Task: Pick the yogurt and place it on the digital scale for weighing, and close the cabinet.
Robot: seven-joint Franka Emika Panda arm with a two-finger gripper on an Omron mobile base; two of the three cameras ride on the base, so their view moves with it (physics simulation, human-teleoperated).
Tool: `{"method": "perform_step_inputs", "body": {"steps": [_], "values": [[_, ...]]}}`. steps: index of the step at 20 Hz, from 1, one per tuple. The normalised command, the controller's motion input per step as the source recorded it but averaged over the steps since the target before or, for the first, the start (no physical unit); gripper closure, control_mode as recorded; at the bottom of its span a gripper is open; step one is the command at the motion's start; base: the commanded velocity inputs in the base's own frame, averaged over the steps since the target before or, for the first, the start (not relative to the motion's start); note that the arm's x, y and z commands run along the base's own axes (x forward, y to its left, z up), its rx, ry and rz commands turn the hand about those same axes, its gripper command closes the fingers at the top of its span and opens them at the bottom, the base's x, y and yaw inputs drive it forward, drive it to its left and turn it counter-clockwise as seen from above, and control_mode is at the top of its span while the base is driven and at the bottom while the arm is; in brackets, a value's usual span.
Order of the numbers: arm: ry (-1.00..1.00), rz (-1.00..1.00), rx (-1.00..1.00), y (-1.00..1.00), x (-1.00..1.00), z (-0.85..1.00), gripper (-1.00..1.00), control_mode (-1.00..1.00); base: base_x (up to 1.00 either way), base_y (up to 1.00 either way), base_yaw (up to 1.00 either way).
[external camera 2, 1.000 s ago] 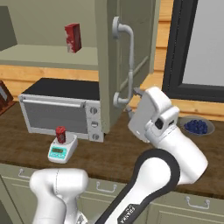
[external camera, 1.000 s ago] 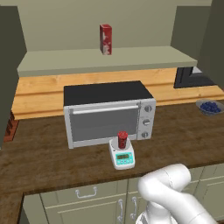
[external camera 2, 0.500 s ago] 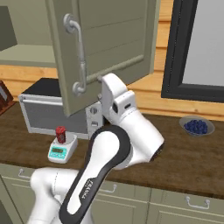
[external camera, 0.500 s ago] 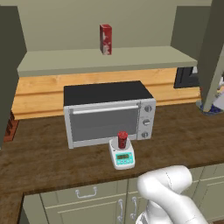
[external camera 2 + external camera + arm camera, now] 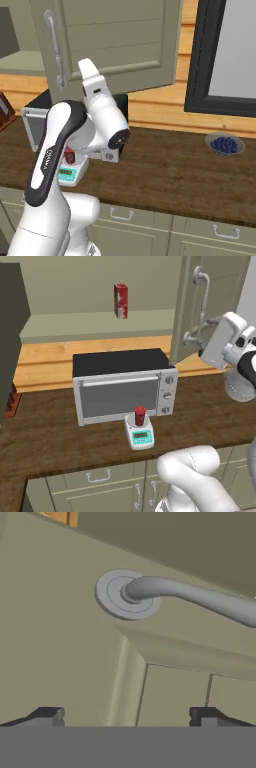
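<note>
The yogurt [image 5: 140, 416], a short red cup, stands on the grey plate of the small white digital scale [image 5: 141, 436] in front of the toaster oven. It shows again as the yogurt [image 5: 70, 157] on the scale [image 5: 67, 174], half hidden behind my arm. The cabinet's right door [image 5: 212, 296] stands partly swung, its silver bar handle [image 5: 202, 303] facing me. My gripper [image 5: 129, 717] is open, nothing between its fingertips [image 5: 50, 716], close against the door panel [image 5: 65, 652] just below the handle's round base [image 5: 125, 594]. The hand [image 5: 220, 341] leans on the door.
A red-and-white carton [image 5: 120, 300] stands on the cabinet shelf. The silver toaster oven [image 5: 125, 388] sits behind the scale. The left cabinet door [image 5: 10, 341] hangs open at the far left. A bowl of blueberries [image 5: 226, 144] rests on the counter under the dark window frame [image 5: 195, 60].
The right cabinet door has swung leftward, towards shut, with my hand pressed on it. The arm has followed it to the left. Yogurt and scale have stayed put.
</note>
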Motion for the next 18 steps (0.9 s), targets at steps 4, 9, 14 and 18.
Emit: {"method": "perform_step_inputs", "body": {"steps": [4,9,14,18], "values": [[0.10,-0.09,-0.06,0.57,0.82,0.01,-1.00,-1.00,0.00,0.00,0.00],[0.07,0.00,-0.01,0.09,0.73,0.00,-1.00,-1.00,0.00,0.00,0.00],[0.04,0.00,0.00,0.00,0.82,0.00,-1.00,-1.00,0.00,0.00,0.00],[0.01,0.00,0.00,0.00,0.83,0.00,-1.00,-1.00,0.00,0.00,0.00]]}}
